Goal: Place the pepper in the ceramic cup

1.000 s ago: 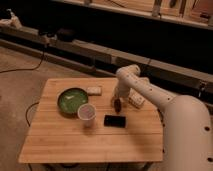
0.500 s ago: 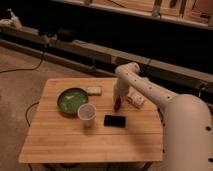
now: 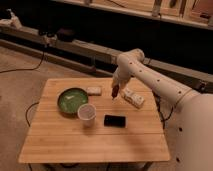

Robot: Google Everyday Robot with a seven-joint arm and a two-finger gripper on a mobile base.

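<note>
My gripper [image 3: 116, 89] hangs from the white arm above the table's back middle, pointing down. The small dark-red pepper [image 3: 115, 92] sits between its fingers, lifted well off the wood, so the gripper is shut on it. The white ceramic cup [image 3: 87, 112] stands upright to the front left of the gripper, just beside the green bowl. Nothing shows inside the cup.
A green bowl [image 3: 71, 100] sits at the table's left. A black phone [image 3: 115, 120] lies flat right of the cup. One pale packet [image 3: 93, 90] lies behind the bowl, another [image 3: 133, 98] lies right of the gripper. The wooden table [image 3: 95, 142] ends near the robot's white body [image 3: 195, 135].
The gripper was lower, down at the pepper on the table; it has since closed on the pepper and risen with it.
</note>
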